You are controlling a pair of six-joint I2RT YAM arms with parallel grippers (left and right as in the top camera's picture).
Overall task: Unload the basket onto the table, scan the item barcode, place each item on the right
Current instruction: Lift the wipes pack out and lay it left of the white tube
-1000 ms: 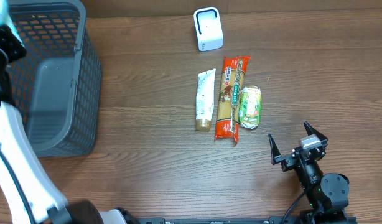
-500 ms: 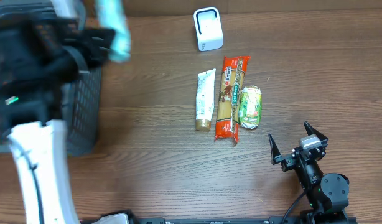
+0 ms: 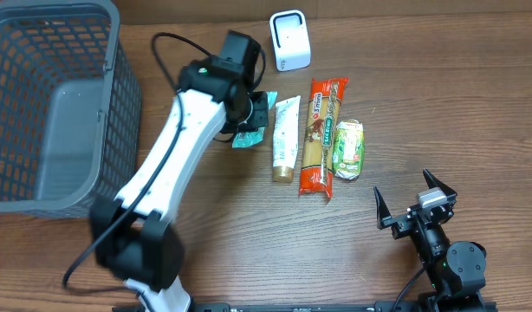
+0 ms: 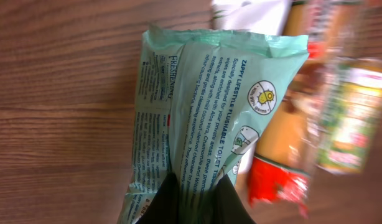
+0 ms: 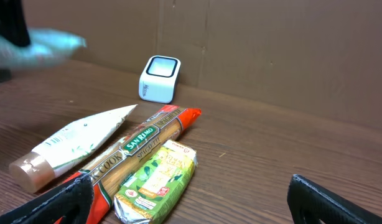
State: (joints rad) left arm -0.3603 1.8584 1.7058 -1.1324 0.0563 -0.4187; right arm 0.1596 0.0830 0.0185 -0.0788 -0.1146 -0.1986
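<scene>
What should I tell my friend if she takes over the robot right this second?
Left gripper: shut on the mint-green wipes pack, holding it just left of the tube.
Right gripper: open, empty, parked near the front edge.
Things: the white scanner is at the back. The tube, spaghetti pack and green packet lie in a row in front of it. The basket is at far left.
Done: the wipes pack is picked up.
Left: set it down on the table left of the tube. The pack is not there yet.
</scene>
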